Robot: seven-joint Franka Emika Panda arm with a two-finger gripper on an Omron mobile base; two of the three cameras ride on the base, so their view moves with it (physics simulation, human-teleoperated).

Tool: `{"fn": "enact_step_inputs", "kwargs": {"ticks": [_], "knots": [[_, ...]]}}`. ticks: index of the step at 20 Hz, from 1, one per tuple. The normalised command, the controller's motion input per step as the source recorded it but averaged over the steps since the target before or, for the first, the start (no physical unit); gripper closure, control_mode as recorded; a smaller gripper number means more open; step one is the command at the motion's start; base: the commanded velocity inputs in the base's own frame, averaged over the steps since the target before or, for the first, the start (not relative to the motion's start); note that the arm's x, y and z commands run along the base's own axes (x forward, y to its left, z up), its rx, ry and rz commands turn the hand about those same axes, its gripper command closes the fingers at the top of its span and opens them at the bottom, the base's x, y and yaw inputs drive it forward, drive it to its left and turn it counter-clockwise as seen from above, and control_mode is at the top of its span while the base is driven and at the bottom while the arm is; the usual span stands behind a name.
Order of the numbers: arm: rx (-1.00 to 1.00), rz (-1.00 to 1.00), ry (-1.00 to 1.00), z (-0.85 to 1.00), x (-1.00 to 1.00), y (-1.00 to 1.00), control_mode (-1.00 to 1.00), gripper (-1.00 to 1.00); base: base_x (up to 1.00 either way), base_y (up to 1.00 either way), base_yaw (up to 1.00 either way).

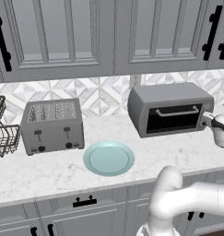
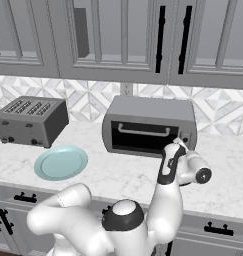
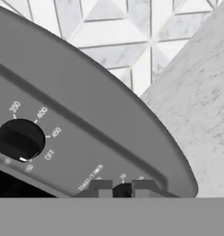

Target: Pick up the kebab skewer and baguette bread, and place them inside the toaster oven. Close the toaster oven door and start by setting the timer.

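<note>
Currently you are pinching the tool (image 3: 121, 188) shut on the timer knob (image 3: 122, 190) at the toaster oven's (image 1: 171, 108) right side; the oven is sitting on the bench (image 1: 49, 170), door (image 2: 140, 137) closed, beside the teal plate (image 1: 109, 157).

We're in a home kitchen, rendered: grey panelled wall cabinets (image 1: 58, 37) with black handles up top, a diamond-patterned tile backsplash (image 1: 99, 94) behind, and a white marble countertop (image 1: 49, 173) over matching base cupboards. On it sit a four-slot toaster (image 1: 52, 125), a toaster oven (image 1: 171, 109), a teal plate (image 1: 109, 157) and wire baskets (image 1: 3, 133).
</note>
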Motion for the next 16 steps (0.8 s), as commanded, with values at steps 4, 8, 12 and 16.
{"fn": "enact_step_inputs", "kwargs": {"ticks": [4,8,12,16], "knots": [[0.21,0.00,0.09,-0.44,0.00,0.61,-1.00,1.00,0.00,0.00,0.00],[0.27,0.00,0.11,-0.53,0.01,0.67,-1.00,1.00,0.00,0.00,0.00],[0.36,0.00,0.13,-0.83,0.00,0.60,-1.00,1.00,0.00,0.00,0.00],[0.40,0.00,0.11,-0.99,0.00,0.51,-1.00,1.00,0.00,0.00,0.00]]}}
